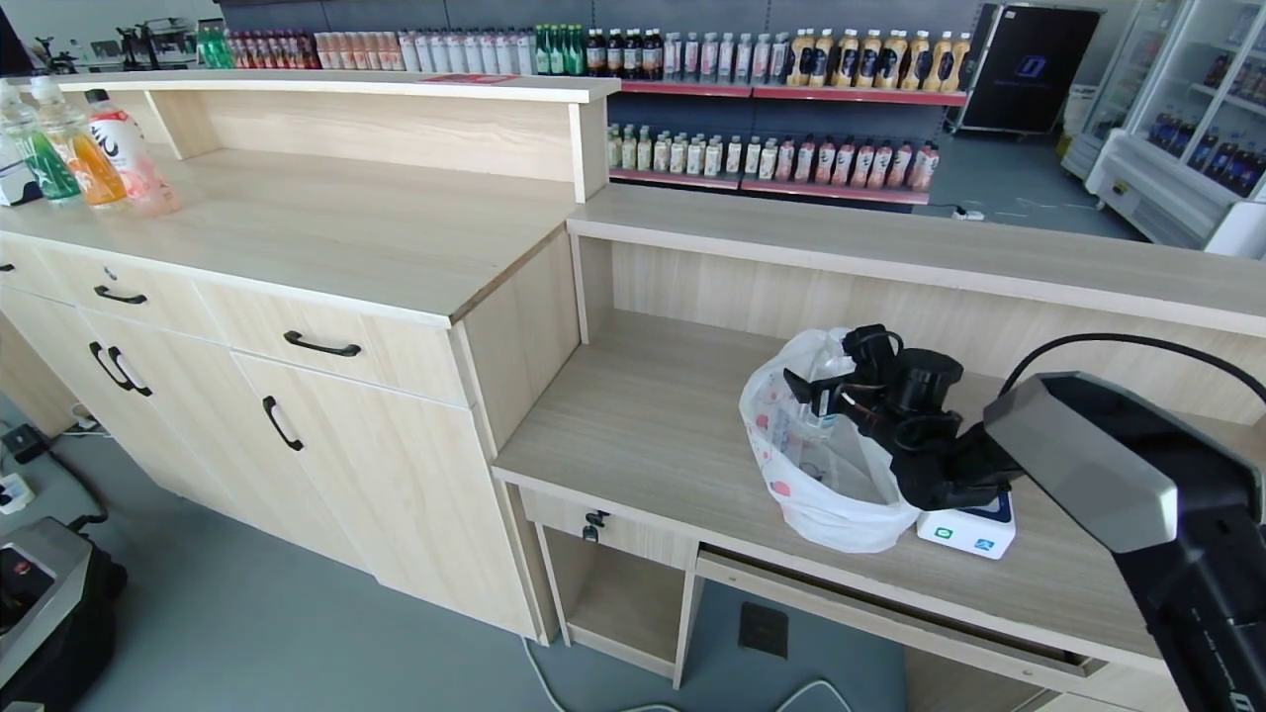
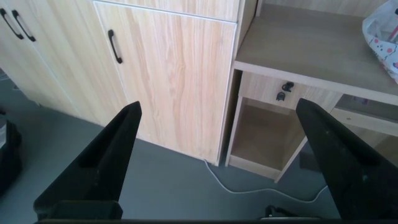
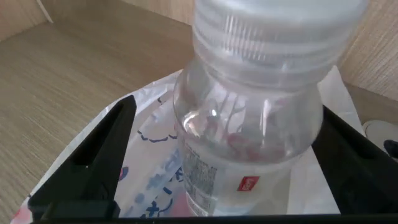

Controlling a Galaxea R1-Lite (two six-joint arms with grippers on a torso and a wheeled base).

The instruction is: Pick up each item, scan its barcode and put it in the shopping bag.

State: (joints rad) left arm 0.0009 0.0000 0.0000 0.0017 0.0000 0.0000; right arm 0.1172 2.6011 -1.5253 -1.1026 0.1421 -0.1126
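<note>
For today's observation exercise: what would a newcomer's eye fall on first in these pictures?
A clear bottle upright in the white shopping bag on the lower desk, with the right end effector open around it. Then three colourful drink bottles at the raised counter's far left.

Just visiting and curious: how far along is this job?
Done: hard to tell; the inside of the shopping bag is mostly hidden. In hand: a clear bottle sits in the bag's mouth, right gripper around it, jaws apparently open. Left: three bottles wait on the upper counter.
</note>
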